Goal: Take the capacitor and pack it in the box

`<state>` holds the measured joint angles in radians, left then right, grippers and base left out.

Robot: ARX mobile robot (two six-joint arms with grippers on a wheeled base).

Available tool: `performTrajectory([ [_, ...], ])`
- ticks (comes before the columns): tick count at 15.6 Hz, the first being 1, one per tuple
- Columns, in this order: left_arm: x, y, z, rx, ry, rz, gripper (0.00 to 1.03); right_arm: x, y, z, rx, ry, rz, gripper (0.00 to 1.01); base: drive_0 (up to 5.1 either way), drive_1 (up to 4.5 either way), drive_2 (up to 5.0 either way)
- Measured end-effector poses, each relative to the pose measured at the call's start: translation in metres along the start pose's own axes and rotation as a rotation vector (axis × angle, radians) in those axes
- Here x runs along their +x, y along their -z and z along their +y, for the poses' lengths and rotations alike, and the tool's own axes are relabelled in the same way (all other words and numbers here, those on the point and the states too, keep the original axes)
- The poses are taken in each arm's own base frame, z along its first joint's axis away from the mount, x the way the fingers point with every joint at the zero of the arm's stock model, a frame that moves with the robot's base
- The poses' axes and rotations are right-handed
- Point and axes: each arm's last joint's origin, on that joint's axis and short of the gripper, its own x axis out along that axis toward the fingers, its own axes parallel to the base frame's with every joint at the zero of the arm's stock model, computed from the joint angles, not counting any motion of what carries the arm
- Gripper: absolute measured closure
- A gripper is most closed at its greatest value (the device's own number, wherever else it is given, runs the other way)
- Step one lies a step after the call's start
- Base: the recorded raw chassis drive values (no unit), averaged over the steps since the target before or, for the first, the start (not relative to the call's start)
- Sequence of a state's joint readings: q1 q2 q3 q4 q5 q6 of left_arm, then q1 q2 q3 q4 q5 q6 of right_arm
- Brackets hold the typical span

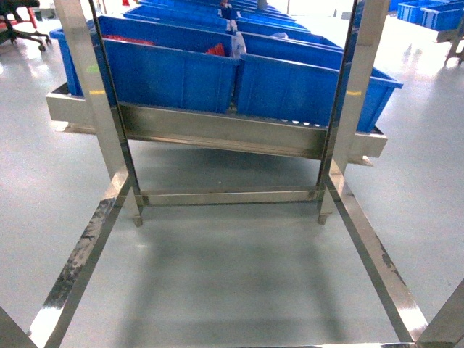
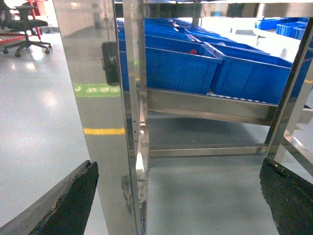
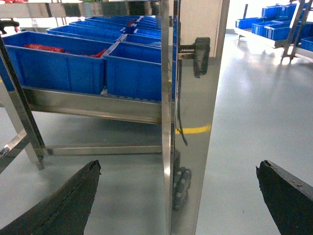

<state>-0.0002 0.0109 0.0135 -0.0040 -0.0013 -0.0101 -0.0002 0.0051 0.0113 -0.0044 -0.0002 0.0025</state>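
No capacitor and no box are in view in any frame. In the left wrist view my left gripper (image 2: 178,169) is open, its dark fingers (image 2: 68,205) spread wide. A steel upright (image 2: 98,122) and bare grey floor lie between them. The right gripper (image 3: 178,166) is also open. Its dark fingers (image 3: 63,205) straddle another steel upright (image 3: 195,122), and nothing is held. Neither gripper appears in the head view.
A stainless steel rack (image 1: 217,134) carries rows of blue bins (image 1: 174,72); some hold red items (image 1: 216,49). Its uprights (image 1: 94,94) and floor rails (image 1: 80,254) frame grey floor. An office chair (image 2: 27,29) stands far left. More blue bins (image 3: 271,24) stand far right.
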Motion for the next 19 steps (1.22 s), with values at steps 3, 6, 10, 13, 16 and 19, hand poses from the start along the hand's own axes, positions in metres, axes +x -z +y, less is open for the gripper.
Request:
performTrajectory([
  [3, 0.0000, 0.0000, 0.0000, 0.000, 0.000, 0.000, 0.05, 0.0000, 0.0000, 0.0000, 0.000, 0.000, 0.000, 0.03, 0.0, 0.00, 0.0],
  [6, 0.0000, 0.0000, 0.0000, 0.000, 0.000, 0.000, 0.05, 0.0000, 0.0000, 0.0000, 0.000, 0.000, 0.000, 0.03, 0.0, 0.00, 0.0],
  [10, 0.0000, 0.0000, 0.0000, 0.000, 0.000, 0.000, 0.05, 0.0000, 0.0000, 0.0000, 0.000, 0.000, 0.000, 0.03, 0.0, 0.00, 0.0],
  [13, 0.0000, 0.0000, 0.0000, 0.000, 0.000, 0.000, 0.05, 0.0000, 0.0000, 0.0000, 0.000, 0.000, 0.000, 0.03, 0.0, 0.00, 0.0],
  [16, 0.0000, 0.0000, 0.0000, 0.000, 0.000, 0.000, 0.05, 0.0000, 0.0000, 0.0000, 0.000, 0.000, 0.000, 0.03, 0.0, 0.00, 0.0],
  [19, 0.0000, 0.0000, 0.0000, 0.000, 0.000, 0.000, 0.05, 0.0000, 0.0000, 0.0000, 0.000, 0.000, 0.000, 0.03, 0.0, 0.00, 0.0],
])
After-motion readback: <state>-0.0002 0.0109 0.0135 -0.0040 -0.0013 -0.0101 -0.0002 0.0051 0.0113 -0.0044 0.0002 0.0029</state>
